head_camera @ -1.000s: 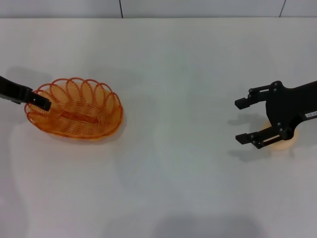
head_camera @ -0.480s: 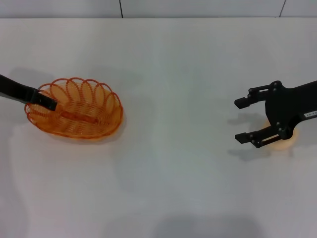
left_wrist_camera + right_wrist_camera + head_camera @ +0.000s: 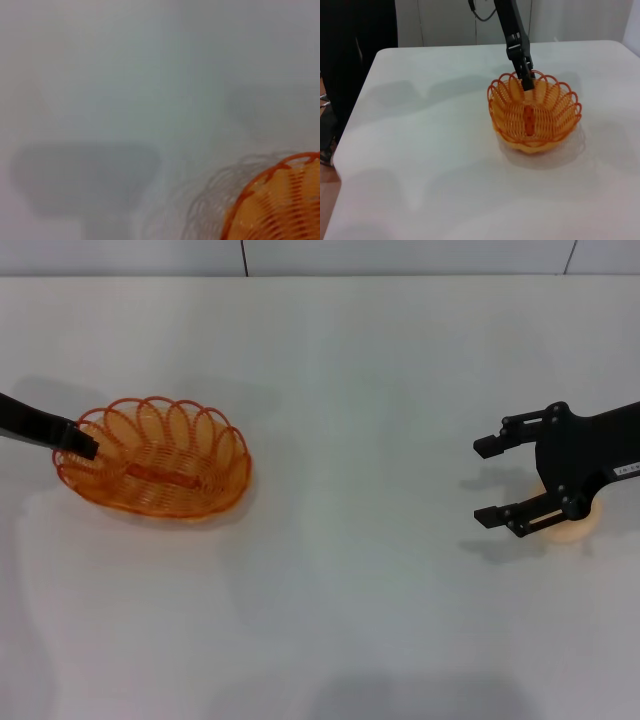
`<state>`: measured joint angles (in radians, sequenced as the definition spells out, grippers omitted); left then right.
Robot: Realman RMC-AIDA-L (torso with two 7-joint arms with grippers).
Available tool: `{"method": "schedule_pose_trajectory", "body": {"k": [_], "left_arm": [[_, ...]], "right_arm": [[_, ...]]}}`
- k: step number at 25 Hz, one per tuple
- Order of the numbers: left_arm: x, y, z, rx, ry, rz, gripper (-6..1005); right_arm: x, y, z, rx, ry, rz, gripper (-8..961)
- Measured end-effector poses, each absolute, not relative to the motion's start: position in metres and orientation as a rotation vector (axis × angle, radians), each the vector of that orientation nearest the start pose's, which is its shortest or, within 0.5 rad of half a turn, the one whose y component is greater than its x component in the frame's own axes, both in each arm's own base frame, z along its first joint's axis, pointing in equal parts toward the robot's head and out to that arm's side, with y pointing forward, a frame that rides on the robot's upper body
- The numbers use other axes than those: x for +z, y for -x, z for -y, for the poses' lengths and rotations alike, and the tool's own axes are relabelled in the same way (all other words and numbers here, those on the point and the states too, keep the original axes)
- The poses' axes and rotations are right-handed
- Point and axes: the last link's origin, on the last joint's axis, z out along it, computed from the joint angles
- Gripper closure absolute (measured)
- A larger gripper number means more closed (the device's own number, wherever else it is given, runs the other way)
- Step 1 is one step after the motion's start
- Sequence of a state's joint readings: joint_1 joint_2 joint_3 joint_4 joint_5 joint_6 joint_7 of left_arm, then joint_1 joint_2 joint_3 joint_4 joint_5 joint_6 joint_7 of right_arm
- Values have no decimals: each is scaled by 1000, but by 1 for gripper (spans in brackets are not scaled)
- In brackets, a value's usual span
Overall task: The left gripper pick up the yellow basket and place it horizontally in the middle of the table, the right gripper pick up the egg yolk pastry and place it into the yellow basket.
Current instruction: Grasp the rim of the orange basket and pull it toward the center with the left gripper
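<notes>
The yellow basket (image 3: 152, 457) is sitting at the left of the head view on the white table (image 3: 340, 390), well away from the middle where it belongs. The left gripper (image 3: 78, 443) is reaching in from the left edge and closing on the basket's looped rim at its left end. At the right of the frame, the right gripper (image 3: 490, 483) is hovering with its fingers spread wide, holding nothing, directly above the egg yolk pastry (image 3: 572, 528), which is mostly hidden beneath it.

A pinch on one thin wire loop could be letting the basket tip or slide free when carried, since the load hangs off one end.

The right wrist view is showing the gripper on the basket's rim; the left wrist view is showing only a sliver of basket.
</notes>
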<state>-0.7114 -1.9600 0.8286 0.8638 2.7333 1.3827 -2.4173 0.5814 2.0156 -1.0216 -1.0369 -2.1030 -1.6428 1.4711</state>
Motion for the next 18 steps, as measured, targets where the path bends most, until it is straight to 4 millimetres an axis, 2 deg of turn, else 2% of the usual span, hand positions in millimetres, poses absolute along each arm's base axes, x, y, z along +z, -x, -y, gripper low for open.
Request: {"method": "schedule_pose_trajectory", "body": {"k": [4,15,18], "left_arm": [[70,293,-397,302,2225,1366,764],[63,290,-395,263,2239,1381,932],[61,281,-393,204,2279,1399,932]], "right_arm": [[28,-206,-350,183,3004,-42,150],[29,-207,-350,180,3003,-43,150],[29,-208,-350,177,3001,-43,150]]}}
